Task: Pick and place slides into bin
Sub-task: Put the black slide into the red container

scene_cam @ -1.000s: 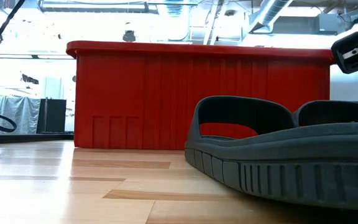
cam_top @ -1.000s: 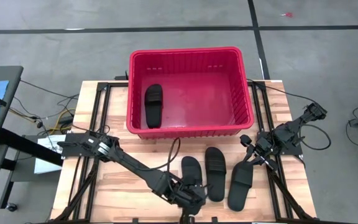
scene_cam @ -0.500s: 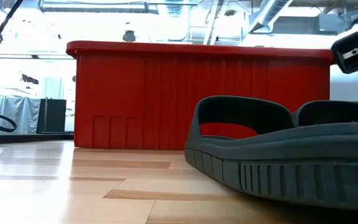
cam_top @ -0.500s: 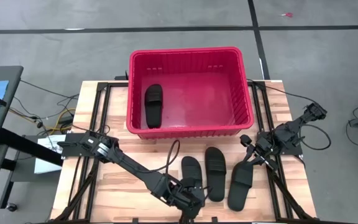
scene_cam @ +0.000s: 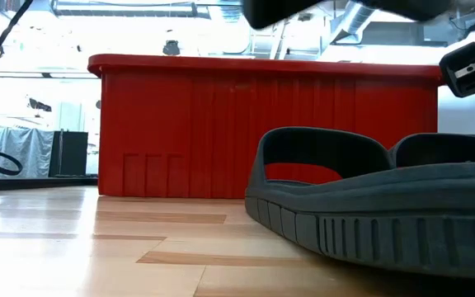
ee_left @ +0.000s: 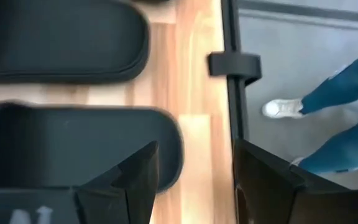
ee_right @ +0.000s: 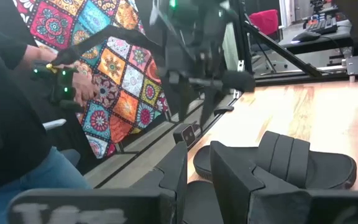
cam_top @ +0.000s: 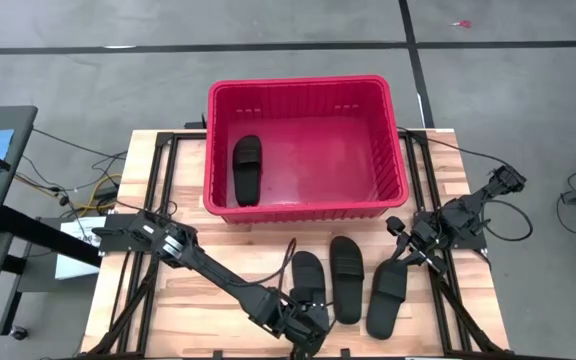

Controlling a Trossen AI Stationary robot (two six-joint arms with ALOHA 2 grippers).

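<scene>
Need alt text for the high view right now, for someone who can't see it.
Seen from above, one black slide lies in the red bin, and three slides lie on the wooden table before it. The left gripper is at the leftmost one; the right gripper is by the rightmost.

We saw even overhead light, soft shadows. Low view was backlit, ceiling glare washed out; nearest slide (scene_cam: 386, 206) looked slightly soft, probably too close.
</scene>
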